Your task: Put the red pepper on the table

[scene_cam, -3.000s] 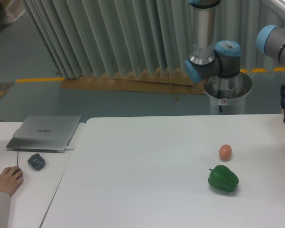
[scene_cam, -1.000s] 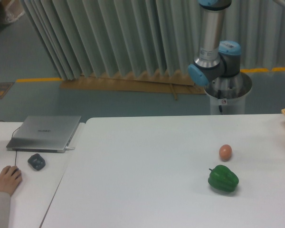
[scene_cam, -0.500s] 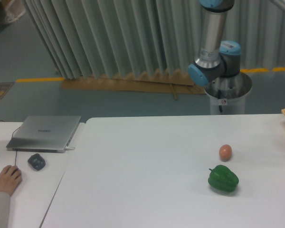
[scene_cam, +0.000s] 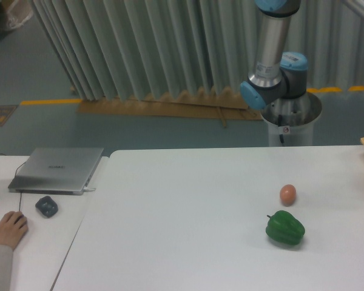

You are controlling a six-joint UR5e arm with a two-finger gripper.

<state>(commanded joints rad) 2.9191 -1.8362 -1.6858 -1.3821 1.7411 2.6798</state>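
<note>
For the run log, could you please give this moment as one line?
gripper: out of view | red pepper: not visible | table: green pepper, egg

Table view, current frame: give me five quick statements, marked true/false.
1. A green pepper lies on the table. True.
2. The egg touches the green pepper. False: they lie close but apart, the egg farther back.
3. The red pepper is on the table. False: no red pepper shows in this view.
4. A closed laptop sits on the desk to the left. True.
5. The robot's hand hovers over the egg. False: the hand is out of view; only arm segments show behind the table.
</note>
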